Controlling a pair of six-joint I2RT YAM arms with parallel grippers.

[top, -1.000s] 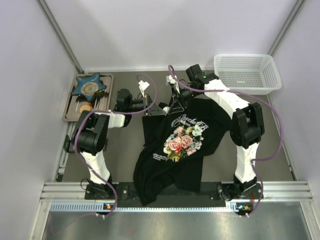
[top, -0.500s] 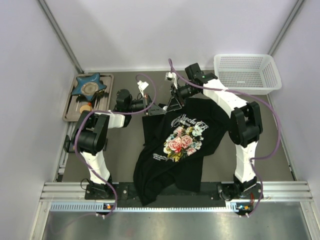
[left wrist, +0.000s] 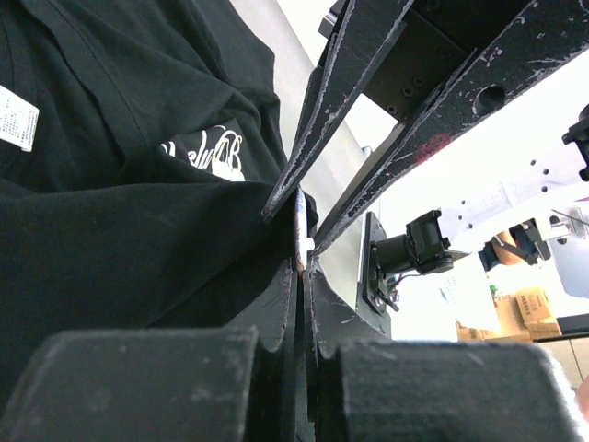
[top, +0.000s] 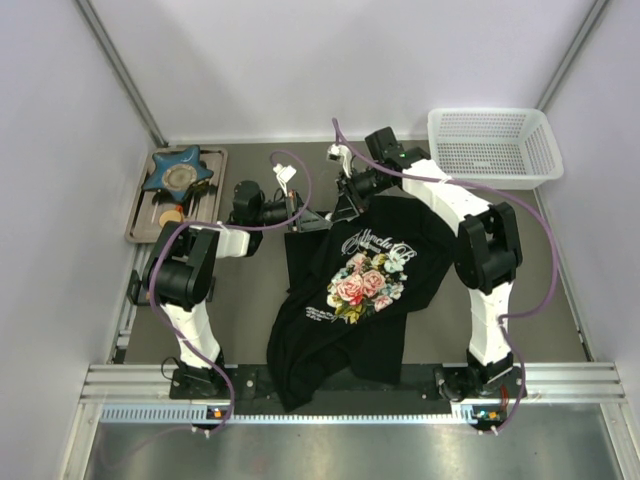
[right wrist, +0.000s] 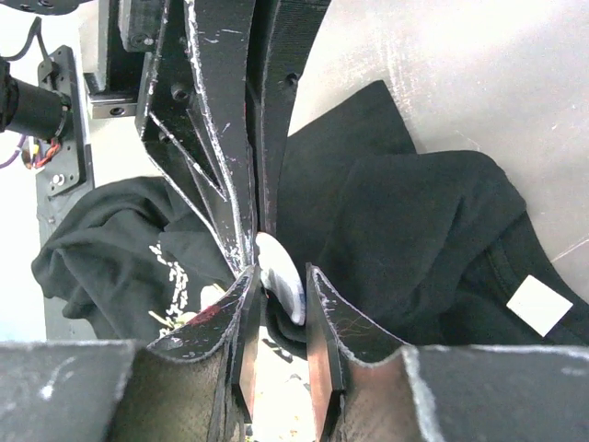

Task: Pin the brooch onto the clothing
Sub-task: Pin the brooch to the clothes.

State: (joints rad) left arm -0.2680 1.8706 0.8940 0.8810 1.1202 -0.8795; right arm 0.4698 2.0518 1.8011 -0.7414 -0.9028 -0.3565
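Observation:
The clothing [top: 350, 290], a black T-shirt with a rose print, lies crumpled mid-table. My left gripper [top: 312, 216] is shut on the brooch near the collar; in the left wrist view black fabric lies beside its jaws [left wrist: 301, 262]. Between its tips shows the thin pale edge of the brooch [left wrist: 298, 226]. My right gripper [top: 347, 200] meets it head-on. In the right wrist view the pale round brooch [right wrist: 285, 285] sits tilted between my right gripper [right wrist: 281, 270], touching both tips, with the left arm's fingers [right wrist: 230, 138] reaching in from above.
A white mesh basket [top: 490, 145] stands at the back right. At the back left a grey tray [top: 140, 215] carries a blue star-shaped dish [top: 178, 170]. A white label [right wrist: 538, 304] shows on the shirt's inner fabric.
My right gripper has shifted slightly left and toward the back, and its jaws have narrowed onto the brooch. The left arm and the shirt have stayed put.

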